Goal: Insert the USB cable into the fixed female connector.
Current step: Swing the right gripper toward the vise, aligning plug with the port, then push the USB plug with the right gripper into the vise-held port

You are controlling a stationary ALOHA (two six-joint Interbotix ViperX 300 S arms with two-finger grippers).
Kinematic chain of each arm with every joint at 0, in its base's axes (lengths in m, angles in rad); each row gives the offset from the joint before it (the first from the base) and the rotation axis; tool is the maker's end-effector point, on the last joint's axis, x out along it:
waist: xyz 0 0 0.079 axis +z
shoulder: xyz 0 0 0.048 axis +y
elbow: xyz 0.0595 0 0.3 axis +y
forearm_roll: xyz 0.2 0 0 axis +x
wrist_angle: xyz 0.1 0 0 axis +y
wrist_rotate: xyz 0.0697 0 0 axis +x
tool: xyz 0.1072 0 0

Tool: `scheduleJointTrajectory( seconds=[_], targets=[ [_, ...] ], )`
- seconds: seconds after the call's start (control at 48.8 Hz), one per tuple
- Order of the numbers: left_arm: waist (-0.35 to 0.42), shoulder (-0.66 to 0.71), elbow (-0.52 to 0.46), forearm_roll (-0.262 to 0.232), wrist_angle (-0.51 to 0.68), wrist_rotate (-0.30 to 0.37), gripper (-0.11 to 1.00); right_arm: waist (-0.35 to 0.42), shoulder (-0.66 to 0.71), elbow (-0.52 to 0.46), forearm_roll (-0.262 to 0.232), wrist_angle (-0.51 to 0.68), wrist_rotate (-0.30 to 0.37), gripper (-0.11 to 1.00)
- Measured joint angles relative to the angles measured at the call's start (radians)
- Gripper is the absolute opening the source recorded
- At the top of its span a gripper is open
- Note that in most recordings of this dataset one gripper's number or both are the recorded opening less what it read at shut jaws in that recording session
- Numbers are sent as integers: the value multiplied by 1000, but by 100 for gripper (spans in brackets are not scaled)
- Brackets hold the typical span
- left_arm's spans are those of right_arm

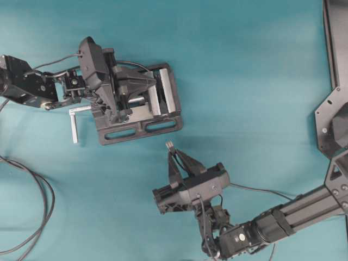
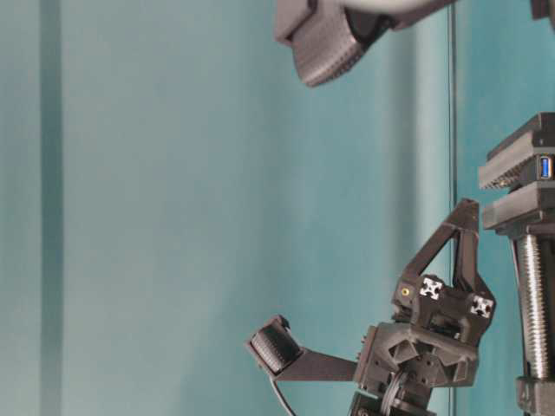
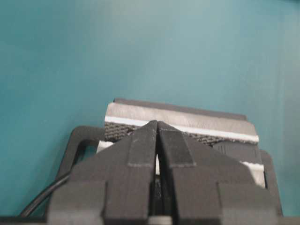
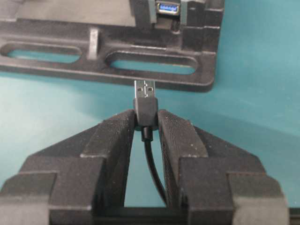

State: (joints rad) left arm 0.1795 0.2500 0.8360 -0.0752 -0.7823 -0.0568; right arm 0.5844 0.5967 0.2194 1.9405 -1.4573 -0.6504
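Observation:
The USB cable's plug (image 4: 145, 101) sticks out of my right gripper (image 4: 146, 117), which is shut on its black body, metal tip forward; the thin wire trails back between the fingers. From overhead, that gripper (image 1: 172, 152) and plug (image 1: 169, 145) sit just below the vise's front edge. The fixed female connector (image 4: 168, 8) shows its blue port above the vise base, a little right of the plug's line; its blue port (image 2: 545, 167) also shows at table level. My left gripper (image 3: 158, 124) is shut, fingertips touching over the vise jaws (image 1: 152, 81), nothing seen between them.
The dark grey vise (image 1: 163, 126) has a slotted base and a silver crank (image 1: 74, 122) on its left. Thick black cords loop at the far left (image 1: 41, 212). A black frame (image 1: 331, 117) stands along the right edge.

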Motion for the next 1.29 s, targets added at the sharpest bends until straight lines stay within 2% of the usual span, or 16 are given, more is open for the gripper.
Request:
scheduleJointTrajectory(
  seconds=[0.246,0.574,0.841,1.292],
  targets=[
    [0,0,2,-2,-2,-2,2,-32,-2,6,0,-2,0,22],
    [32,-46,86,-2,-120,0,2,-72,0,15,-5,-2,0,22],
    [32,-140,137,0,-71,0,2,-107,0,18,-17,-2,-5,22],
    [38,-144,152,0,-58,0,2,-126,0,20,-18,2,-6,22]
  ],
)
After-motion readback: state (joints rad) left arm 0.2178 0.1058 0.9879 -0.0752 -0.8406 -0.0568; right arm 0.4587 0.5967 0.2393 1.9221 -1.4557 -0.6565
